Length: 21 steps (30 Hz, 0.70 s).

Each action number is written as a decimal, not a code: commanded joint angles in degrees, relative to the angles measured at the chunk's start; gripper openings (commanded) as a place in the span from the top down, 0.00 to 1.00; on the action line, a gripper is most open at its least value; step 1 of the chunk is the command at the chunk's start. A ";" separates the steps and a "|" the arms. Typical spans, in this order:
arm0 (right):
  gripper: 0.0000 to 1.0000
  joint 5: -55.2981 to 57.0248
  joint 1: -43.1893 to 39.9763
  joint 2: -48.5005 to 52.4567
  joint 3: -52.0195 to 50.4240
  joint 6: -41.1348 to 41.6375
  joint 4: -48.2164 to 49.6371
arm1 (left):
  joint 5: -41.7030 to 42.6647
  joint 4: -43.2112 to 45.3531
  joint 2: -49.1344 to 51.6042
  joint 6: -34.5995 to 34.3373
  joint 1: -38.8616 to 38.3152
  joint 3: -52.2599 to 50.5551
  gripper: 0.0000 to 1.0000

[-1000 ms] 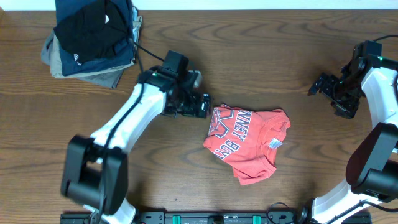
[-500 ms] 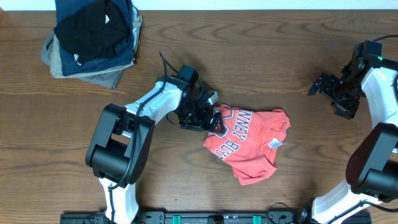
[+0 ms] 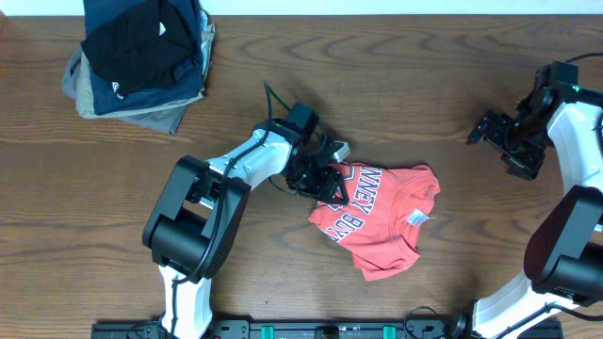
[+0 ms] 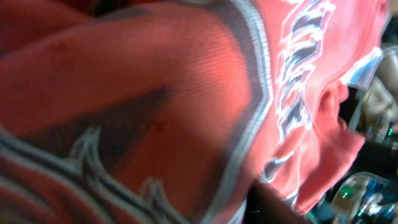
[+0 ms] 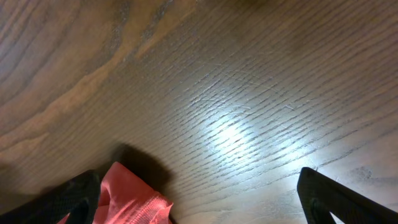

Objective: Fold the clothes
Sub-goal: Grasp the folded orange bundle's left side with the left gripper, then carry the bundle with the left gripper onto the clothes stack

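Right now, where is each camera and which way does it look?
Overhead: above the table, looking straight down at the left claw, right claw, red T-shirt and a folded pile.
Left wrist: behind the left claw, right up against the T-shirt's lettering; its claw is not clear.
Right wrist: behind the right claw, facing bare wood; its dark fingers show at both lower corners.
Shared: all three see the T-shirt.
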 commanded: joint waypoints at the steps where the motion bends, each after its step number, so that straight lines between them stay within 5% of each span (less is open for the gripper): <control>1: 0.01 0.15 0.04 -0.55 0.74 -0.87 -0.04 | -6.80 0.13 0.72 -4.48 0.72 -0.39 0.81; 6: 0.01 0.15 0.04 -0.55 0.74 -0.87 -0.02 | -14.56 -0.15 0.68 -9.77 3.87 0.44 0.94; 10: 0.01 0.15 0.04 -0.55 0.74 -0.87 -0.04 | -17.99 -3.67 0.68 -10.34 7.85 3.63 0.94; 21: 0.01 0.15 0.04 -0.55 0.74 -0.87 -0.04 | -33.53 -10.03 0.68 -0.15 16.96 19.28 0.94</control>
